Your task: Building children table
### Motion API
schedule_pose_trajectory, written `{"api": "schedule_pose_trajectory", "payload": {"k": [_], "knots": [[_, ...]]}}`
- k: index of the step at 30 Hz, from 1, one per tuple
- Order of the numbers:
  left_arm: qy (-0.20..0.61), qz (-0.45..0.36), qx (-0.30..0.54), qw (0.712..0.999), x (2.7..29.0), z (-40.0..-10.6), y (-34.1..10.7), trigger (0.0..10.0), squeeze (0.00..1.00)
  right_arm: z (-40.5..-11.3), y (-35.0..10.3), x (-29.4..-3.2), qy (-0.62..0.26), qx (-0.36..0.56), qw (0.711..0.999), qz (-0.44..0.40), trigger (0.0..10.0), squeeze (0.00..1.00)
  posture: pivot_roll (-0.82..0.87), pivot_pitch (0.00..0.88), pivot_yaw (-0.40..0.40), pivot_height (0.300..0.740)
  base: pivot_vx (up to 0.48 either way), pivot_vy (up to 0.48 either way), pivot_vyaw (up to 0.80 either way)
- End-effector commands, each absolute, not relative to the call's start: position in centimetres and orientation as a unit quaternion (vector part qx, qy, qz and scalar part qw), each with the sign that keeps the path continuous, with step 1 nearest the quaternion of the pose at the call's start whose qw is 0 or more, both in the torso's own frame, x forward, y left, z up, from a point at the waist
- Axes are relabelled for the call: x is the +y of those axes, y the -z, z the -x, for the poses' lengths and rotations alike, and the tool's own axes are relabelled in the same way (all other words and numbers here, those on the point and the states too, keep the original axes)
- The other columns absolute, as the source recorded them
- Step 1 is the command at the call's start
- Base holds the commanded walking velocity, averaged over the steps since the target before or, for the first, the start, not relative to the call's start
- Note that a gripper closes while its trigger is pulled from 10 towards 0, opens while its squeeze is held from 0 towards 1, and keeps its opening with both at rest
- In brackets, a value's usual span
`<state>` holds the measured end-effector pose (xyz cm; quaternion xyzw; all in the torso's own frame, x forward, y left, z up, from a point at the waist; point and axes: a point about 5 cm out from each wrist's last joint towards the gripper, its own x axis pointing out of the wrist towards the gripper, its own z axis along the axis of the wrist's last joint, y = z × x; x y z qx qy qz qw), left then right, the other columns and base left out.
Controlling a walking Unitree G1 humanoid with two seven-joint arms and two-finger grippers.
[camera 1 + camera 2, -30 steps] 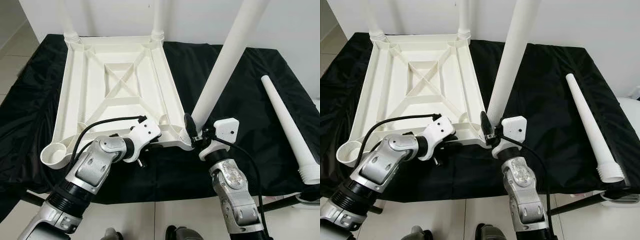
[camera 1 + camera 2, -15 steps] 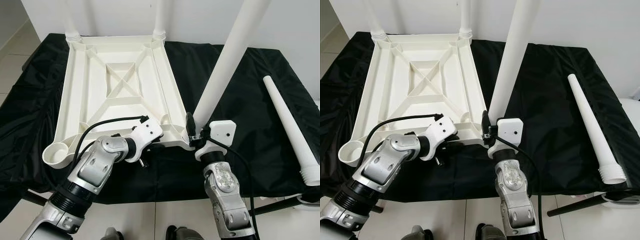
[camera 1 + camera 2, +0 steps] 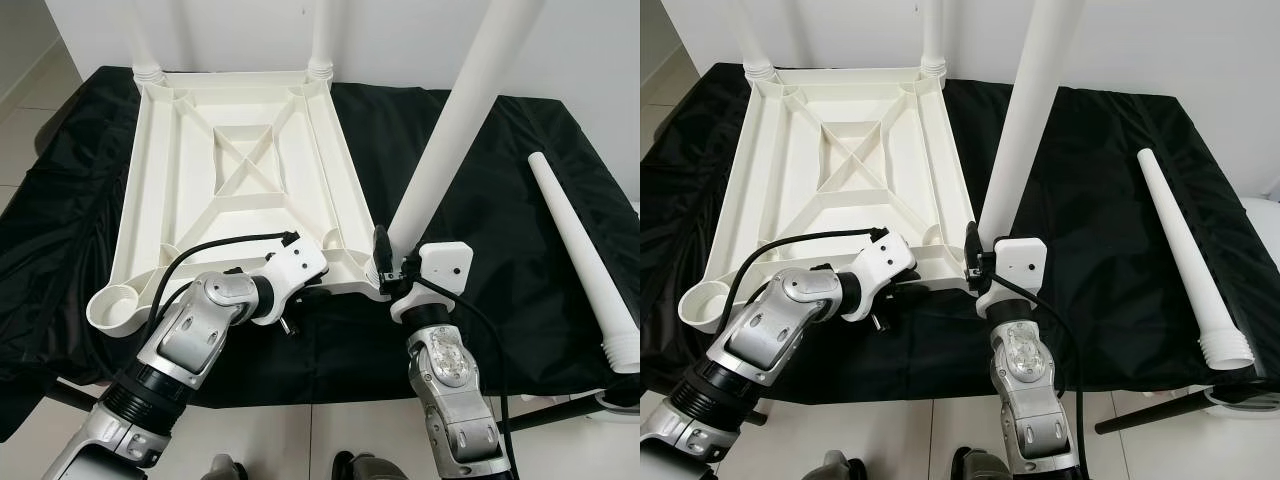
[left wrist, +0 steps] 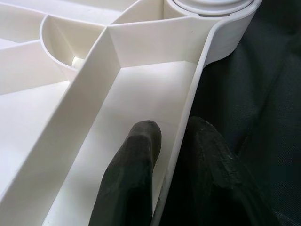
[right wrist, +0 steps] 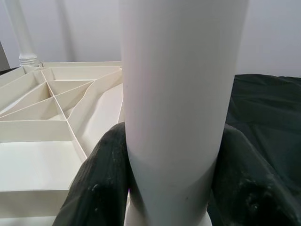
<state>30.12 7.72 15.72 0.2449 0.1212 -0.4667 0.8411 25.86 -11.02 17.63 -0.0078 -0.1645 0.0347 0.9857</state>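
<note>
While upturned white ribbed tabletop (image 3: 240, 170) lies flat, left hand (image 4: 171, 155) pinches rim, right hand (image 5: 171, 188) clamps leg (image 3: 450, 140).

Black cloth (image 3: 500, 200), tiled floor (image 3: 20, 130), white wall (image 3: 400, 40).

Bright, even, diffuse indoor light throughout, seemingly from overhead. Sharp and free of motion blur in both head views. Mild glare along the upright white leg (image 3: 455, 130) and blown-out whites on the tabletop underside (image 3: 240, 170), with little surface detail there. Deep, nearly featureless blacks across the black cloth (image 3: 500, 180), faint sheen on its folds. Soft, short shadows under the table rim. Close range in the wrist views: left gripper fingers (image 4: 134, 174) soft and out of focus, right gripper fingers (image 5: 99, 188) likewise blurred.
</note>
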Motion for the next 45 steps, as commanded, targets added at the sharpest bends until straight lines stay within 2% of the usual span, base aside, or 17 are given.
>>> {"api": "schedule_pose_trajectory", "payload": {"k": [1, 13, 14, 15, 16, 19, 20, 33, 34, 38, 39, 40, 41, 42, 43, 45], "knots": [[0.425, -0.255, 0.098, 0.863, 8.6, -30.8, -16.8, 10.0, 0.00, -25.7, -17.0, -13.3, 0.033, -0.154, 0.987, 0.027, 10.0, 0.00, -0.05, 0.110, -0.026, 0.740, 0.000, 0.000, 0.00], [0.426, -0.255, 0.098, 0.863, 8.5, -30.8, -16.8, 10.0, 0.00, -25.5, -17.4, -13.1, 0.025, -0.169, 0.985, 0.032, 10.0, 0.00, -0.04, 0.112, -0.031, 0.740, 0.000, 0.000, 0.00], [0.426, -0.255, 0.098, 0.863, 8.5, -30.7, -16.8, 10.0, 0.00, -25.5, -17.4, -13.1, 0.025, -0.169, 0.985, 0.032, 10.0, 0.04, -0.05, 0.112, -0.030, 0.740, 0.000, 0.000, 0.00], [0.426, -0.255, 0.097, 0.863, 8.5, -30.7, -16.8, 10.0, 0.00, -25.5, -17.5, -13.1, 0.027, -0.170, 0.984, 0.033, 10.0, 0.61, -0.05, 0.112, -0.030, 0.740, 0.000, 0.000, 0.00], [0.426, -0.255, 0.098, 0.863, 8.5, -30.7, -16.8, 10.0, 0.00, -25.5, -17.5, -13.1, 0.027, -0.171, 0.985, 0.031, 10.0, 0.87, -0.05, 0.112, -0.030, 0.740, 0.000, 0.000, 0.00], [0.426, -0.255, 0.098, 0.863, 8.5, -30.7, -16.8, 10.0, 0.00, -25.5, -17.5, -13.1, 0.027, -0.171, 0.985, 0.031, 10.0, 0.87, -0.05, 0.112, -0.030, 0.740, 0.000, 0.000, 0.00], [0.426, -0.255, 0.098, 0.862, 8.5, -30.7, -16.8, 10.0, 0.00, -25.5, -17.5, -13.1, 0.020, -0.170, 0.985, 0.027, 10.0, 1.00, -0.05, 0.112, -0.030, 0.740, 0.000, 0.000, 0.00], [0.428, -0.255, 0.097, 0.862, 8.3, -30.7, -16.8, 10.0, 0.00, -25.4, -17.6, -12.8, 0.015, -0.175, 0.984, 0.026, 10.0, 1.00, -0.04, 0.115, -0.030, 0.740, 0.000, 0.000, 0.00], [0.428, -0.255, 0.097, 0.862, 8.3, -30.7, -16.9, 10.0, 0.00, -25.4, -17.6, -12.8, 0.014, -0.175, 0.984, 0.027, 10.0, 0.00, -0.04, 0.116, -0.031, 0.740, 0.000, 0.000, 0.00], [0.427, -0.254, 0.097, 0.863, 8.4, -30.7, -16.9, 10.0, 0.00, -25.4, -17.7, -12.6, 0.008, -0.175, 0.984, 0.025, 10.0, 0.00, -0.04, 0.118, -0.031, 0.740, 0.000, 0.000, 0.00], [0.426, -0.254, 0.097, 0.863, 8.4, -30.7, -16.9, 10.0, 0.00, -25.4, -17.7, -12.5, 0.004, -0.177, 0.984, 0.023, 3.8, 0.00, -0.04, 0.118, -0.031, 0.740, 0.000, 0.000, 0.00], [0.426, -0.254, 0.097, 0.863, 8.4, -30.7, -16.9, 10.0, 0.00, -25.4, -17.7, -12.5, 0.004, -0.177, 0.984, 0.023, 3.8, 0.00, -0.04, 0.118, -0.031, 0.740, 0.000, 0.000, 0.00], [0.426, -0.254, 0.097, 0.863, 8.4, -30.7, -16.9, 10.0, 0.00, -25.4, -17.8, -12.4, 0.001, -0.180, 0.983, 0.021, 1.5, 0.00, -0.04, 0.119, -0.031, 0.740, 0.000, 0.000, 0.00], [0.426, -0.254, 0.097, 0.863, 8.4, -30.7, -16.9, 10.0, 0.00, -25.4, -17.8, -12.4, 0.001, -0.180, 0.983, 0.021, 1.5, 0.00, -0.04, 0.119, -0.031, 0.740, 0.000, 0.000, 0.00], [0.425, -0.253, 0.097, 0.863, 8.4, -30.7, -16.9, 10.0, 0.00, -25.4, -17.8, -12.4, -0.001, -0.182, 0.983, 0.019, 0.0, 0.00, -0.04, 0.120, -0.031, 0.740, 0.000, 0.000, 0.00], [0.425, -0.253, 0.097, 0.863, 8.4, -30.7, -16.9, 10.0, 0.00, -25.3, -17.9, -12.2, -0.007, -0.186, 0.983, 0.014, 0.0, 0.00, -0.04, 0.120, -0.029, 0.740, 0.000, 0.000, 0.00]]}}
